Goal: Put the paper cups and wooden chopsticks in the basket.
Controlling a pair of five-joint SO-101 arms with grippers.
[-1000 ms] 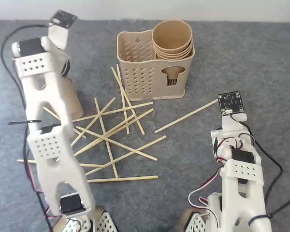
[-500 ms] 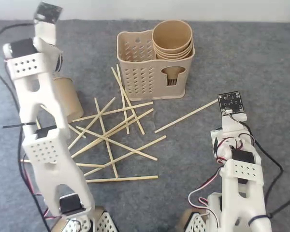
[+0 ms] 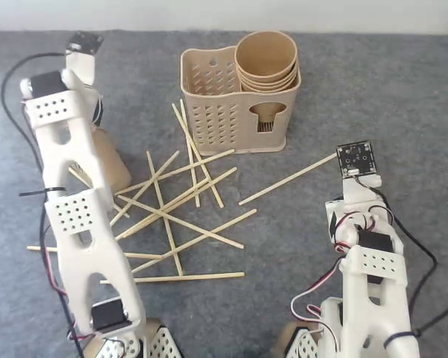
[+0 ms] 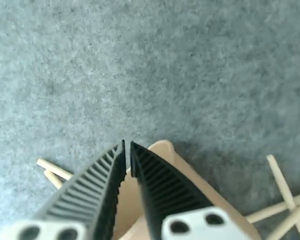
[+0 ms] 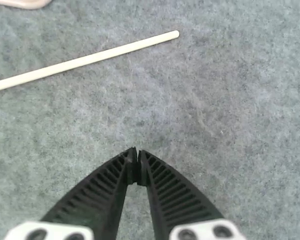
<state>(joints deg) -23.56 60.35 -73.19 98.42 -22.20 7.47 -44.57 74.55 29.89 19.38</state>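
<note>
Your basket (image 3: 209, 104) already holds a stack of paper cups (image 3: 266, 56). One loose cup (image 3: 113, 165) and every one of the wooden chopsticks (image 3: 172, 209) lie outside it on the mat. Your left gripper (image 4: 128, 150) is all but closed over that cup, its grip unclear, and the right gripper (image 5: 137, 157) is closed and empty.

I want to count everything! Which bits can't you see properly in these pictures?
Paper cup on the table: high view, mostly behind the left arm; left wrist view, under the left pincer.
Chopstick pile: high view, some ends go under that arm.
Cup stack: basket wall hides its lower part, so no count.
Lone chopstick: right wrist view, cut by the edge.
</note>
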